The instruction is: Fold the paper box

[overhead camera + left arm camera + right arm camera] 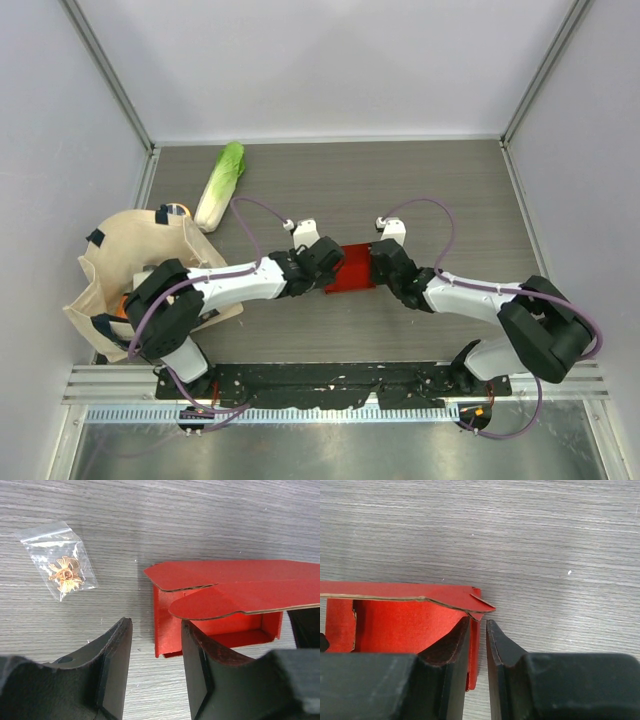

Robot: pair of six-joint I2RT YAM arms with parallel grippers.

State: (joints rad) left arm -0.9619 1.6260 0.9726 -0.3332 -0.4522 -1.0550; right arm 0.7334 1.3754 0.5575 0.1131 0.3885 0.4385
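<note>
You found both arms built alike: the left arm (235, 285) and the right arm (470, 295) carried white link shells between bulky black joint housings. A purple cable (250, 199) looped loosely along each arm, and a white bracket (304, 228) sat on each wrist. On the left claw (156, 625) and the right claw (477, 625) you saw matte black fingers (112, 665) with flat, tapered inner faces. Both bases were bolted to a black plate (330, 378).

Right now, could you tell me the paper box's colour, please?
The paper box is bright red; left wrist view.
</note>
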